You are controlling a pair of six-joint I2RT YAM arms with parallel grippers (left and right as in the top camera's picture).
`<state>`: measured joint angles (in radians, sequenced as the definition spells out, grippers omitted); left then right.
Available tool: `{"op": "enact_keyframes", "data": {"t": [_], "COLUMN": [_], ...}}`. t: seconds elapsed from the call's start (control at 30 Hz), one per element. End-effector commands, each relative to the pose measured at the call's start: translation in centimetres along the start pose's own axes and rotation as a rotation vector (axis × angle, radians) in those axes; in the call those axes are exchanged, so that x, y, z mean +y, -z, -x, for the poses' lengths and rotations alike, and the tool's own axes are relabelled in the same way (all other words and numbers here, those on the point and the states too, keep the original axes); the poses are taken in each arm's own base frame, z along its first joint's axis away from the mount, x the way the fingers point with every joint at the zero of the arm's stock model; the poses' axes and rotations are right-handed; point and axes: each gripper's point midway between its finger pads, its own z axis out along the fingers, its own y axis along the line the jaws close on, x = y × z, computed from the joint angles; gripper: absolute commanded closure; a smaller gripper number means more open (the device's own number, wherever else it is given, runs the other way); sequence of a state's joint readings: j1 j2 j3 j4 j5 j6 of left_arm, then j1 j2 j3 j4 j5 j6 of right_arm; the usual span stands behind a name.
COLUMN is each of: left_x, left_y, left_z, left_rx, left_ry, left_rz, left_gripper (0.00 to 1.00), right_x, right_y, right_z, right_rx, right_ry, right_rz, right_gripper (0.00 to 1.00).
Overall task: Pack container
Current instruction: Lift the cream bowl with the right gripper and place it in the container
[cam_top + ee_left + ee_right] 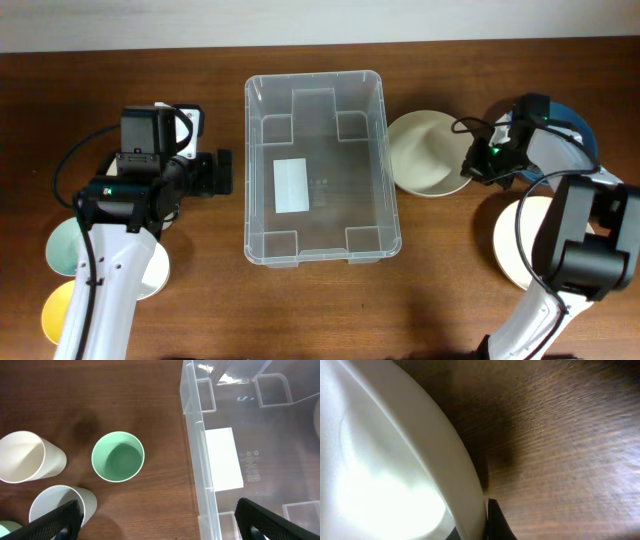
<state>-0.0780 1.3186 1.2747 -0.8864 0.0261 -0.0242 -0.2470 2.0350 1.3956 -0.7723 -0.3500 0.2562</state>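
Note:
The container (320, 165) is a large clear bin with a white label on its floor, standing mid-table with nothing in it. It also shows in the left wrist view (250, 435). My left gripper (222, 172) is open and empty beside the bin's left wall; its fingers hang high, just left of that wall (157, 527). A cream bowl (425, 150) sits right of the bin. My right gripper (478, 165) is at the bowl's right rim. In the right wrist view the rim (395, 460) sits between the dark fingers (475, 525).
A green cup (118, 456) and two white cups (27, 456) (60, 505) stand left of the bin. The overhead view shows a pale green cup (65, 245), a white cup (150, 270) and a yellow cup (60, 310). A blue bowl (575, 125) and a white bowl (520, 245) lie at right.

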Motion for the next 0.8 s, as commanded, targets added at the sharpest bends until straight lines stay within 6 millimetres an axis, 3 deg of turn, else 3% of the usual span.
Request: {"op": "enact_keyframes", "data": {"t": [0.0, 0.07, 0.23, 0.27, 0.37, 0.4, 0.43, 0.47, 0.5, 0.63, 0.7, 0.77], "left_x": [0.2, 0.2, 0.2, 0.2, 0.2, 0.2, 0.2, 0.2, 0.2, 0.2, 0.2, 0.3], "left_y": [0.5, 0.5, 0.5, 0.5, 0.5, 0.5, 0.5, 0.5, 0.5, 0.5, 0.5, 0.5], "left_z": [0.8, 0.8, 0.8, 0.8, 0.8, 0.8, 0.8, 0.8, 0.8, 0.8, 0.8, 0.8], "left_rx": [-0.024, -0.024, -0.024, -0.024, -0.024, -0.024, -0.024, -0.024, -0.024, -0.024, -0.024, -0.023], "left_ry": [0.009, 0.009, 0.009, 0.009, 0.009, 0.009, 0.009, 0.009, 0.009, 0.009, 0.009, 0.009], "left_rz": [0.009, 0.009, 0.009, 0.009, 0.009, 0.009, 0.009, 0.009, 0.009, 0.009, 0.009, 0.01], "left_gripper": [0.01, 0.01, 0.01, 0.01, 0.01, 0.01, 0.01, 0.01, 0.01, 0.01, 0.01, 0.0], "right_x": [4.2, 5.6, 8.1, 9.3, 12.4, 14.2, 15.4, 18.2, 19.7, 23.1, 25.3, 26.1], "right_y": [8.0, 11.4, 17.2, 18.6, 20.5, 20.9, 20.9, 20.4, 19.7, 16.5, 13.5, 11.2], "right_z": [3.2, 3.5, 2.5, 2.0, 0.8, 0.0, -0.5, -2.0, -2.8, -4.6, -5.5, -5.5], "right_rx": [-0.215, -0.297, -0.42, -0.453, -0.502, -0.514, -0.515, -0.501, -0.49, -0.484, -0.485, -0.489], "right_ry": [0.073, 0.096, 0.103, 0.135, 0.209, 0.255, 0.285, 0.356, 0.392, 0.47, 0.526, 0.547], "right_rz": [0.069, 0.091, 0.141, 0.159, 0.205, 0.232, 0.248, 0.283, 0.286, 0.225, 0.18, 0.134], "right_gripper": [0.96, 0.96, 0.96, 0.96, 0.96, 0.96, 0.96, 0.96, 0.96, 0.96, 0.96, 0.96]}}
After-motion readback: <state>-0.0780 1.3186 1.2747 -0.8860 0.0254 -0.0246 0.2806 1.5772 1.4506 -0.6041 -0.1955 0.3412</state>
